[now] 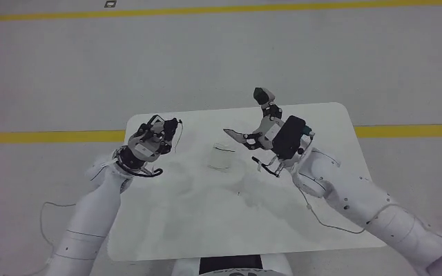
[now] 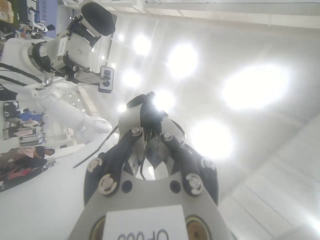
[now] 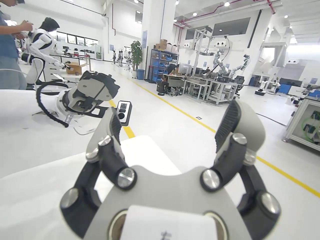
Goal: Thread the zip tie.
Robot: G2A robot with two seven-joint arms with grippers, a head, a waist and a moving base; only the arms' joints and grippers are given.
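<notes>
My left gripper [image 1: 168, 128] is held above the table's left part, shut on a thin black zip tie [image 1: 179, 135]. In the left wrist view the fingertips [image 2: 147, 112] pinch the tie. One strand of the zip tie [image 2: 143, 156] runs back between the fingers, and a long tail sticks out sideways. My right gripper [image 1: 246, 114] is raised over the table's far middle, open and empty, its jaws spread wide. The right wrist view shows its ribbed fingers [image 3: 228, 123] apart, with the left gripper [image 3: 92, 93] facing it some distance off.
A small white cylinder [image 1: 221, 157] stands on the white table [image 1: 207, 221] between the two arms. A tiny dark speck [image 1: 239, 194] lies nearer the front. The table's far edge runs just behind the left gripper, and one finger of the right gripper reaches past it.
</notes>
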